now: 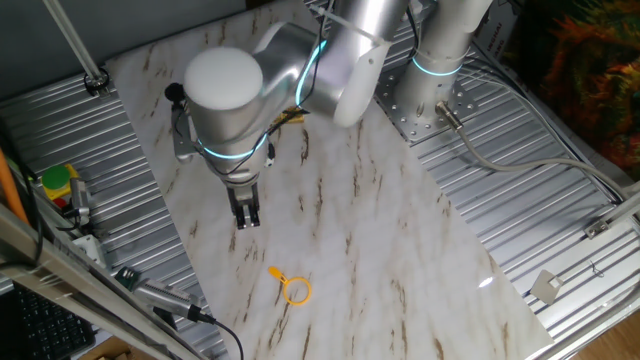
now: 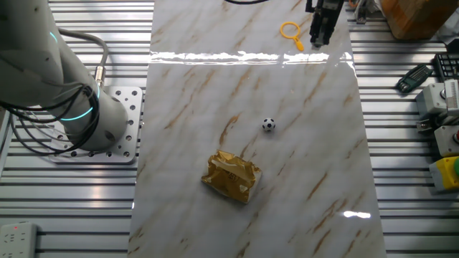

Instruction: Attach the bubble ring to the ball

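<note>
Bubble ring [image 1: 293, 287] lies flat on the marble tabletop [image 1: 400, 260] in the lower middle of one fixed view, its short handle pointing up-left. The gripper [image 1: 247, 214] hangs above and left of it, apart from it, fingers pointing down and holding nothing; whether they are spread or pressed together cannot be told. In the other fixed view the bubble ring [image 2: 291, 31] sits at the top, just left of the gripper [image 2: 318, 36]. The ball [image 2: 268, 125] rests mid-frame, well apart, with a crumpled gold foil wrapper [image 2: 231, 175] below it.
</note>
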Robot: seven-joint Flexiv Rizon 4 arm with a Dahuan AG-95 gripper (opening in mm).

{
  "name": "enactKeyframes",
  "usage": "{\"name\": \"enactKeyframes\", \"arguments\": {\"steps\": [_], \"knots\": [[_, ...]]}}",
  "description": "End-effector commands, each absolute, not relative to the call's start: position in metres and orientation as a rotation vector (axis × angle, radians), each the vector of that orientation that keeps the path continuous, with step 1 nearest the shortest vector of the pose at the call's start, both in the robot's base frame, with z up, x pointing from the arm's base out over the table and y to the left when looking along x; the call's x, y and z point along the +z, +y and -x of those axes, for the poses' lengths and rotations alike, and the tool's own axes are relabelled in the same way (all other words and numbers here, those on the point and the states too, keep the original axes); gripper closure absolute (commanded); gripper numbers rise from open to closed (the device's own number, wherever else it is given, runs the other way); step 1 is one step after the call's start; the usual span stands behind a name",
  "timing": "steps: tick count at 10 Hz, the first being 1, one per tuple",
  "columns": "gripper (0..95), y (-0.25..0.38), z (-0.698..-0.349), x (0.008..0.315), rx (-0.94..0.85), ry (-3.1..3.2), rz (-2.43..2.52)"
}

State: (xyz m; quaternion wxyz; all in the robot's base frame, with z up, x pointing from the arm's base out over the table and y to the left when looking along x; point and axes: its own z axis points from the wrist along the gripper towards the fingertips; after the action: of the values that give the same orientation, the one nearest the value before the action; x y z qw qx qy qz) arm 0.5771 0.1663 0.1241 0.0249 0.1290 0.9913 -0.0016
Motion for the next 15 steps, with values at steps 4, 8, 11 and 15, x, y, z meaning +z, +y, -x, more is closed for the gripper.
{"name": "enactKeyframes", "arguments": {"steps": [4, 8, 11, 15], "knots": [[95.0, 0.1678, -0.5804, 0.123, 0.028, 3.076, -0.399], [95.0, 0.1678, -0.5804, 0.1228, 0.031, 3.089, -0.4], [95.0, 0.1679, -0.5805, 0.1228, -0.001, 3.092, -0.4], [95.0, 0.1679, -0.5805, 0.1228, -0.004, 3.092, -0.26]]}}
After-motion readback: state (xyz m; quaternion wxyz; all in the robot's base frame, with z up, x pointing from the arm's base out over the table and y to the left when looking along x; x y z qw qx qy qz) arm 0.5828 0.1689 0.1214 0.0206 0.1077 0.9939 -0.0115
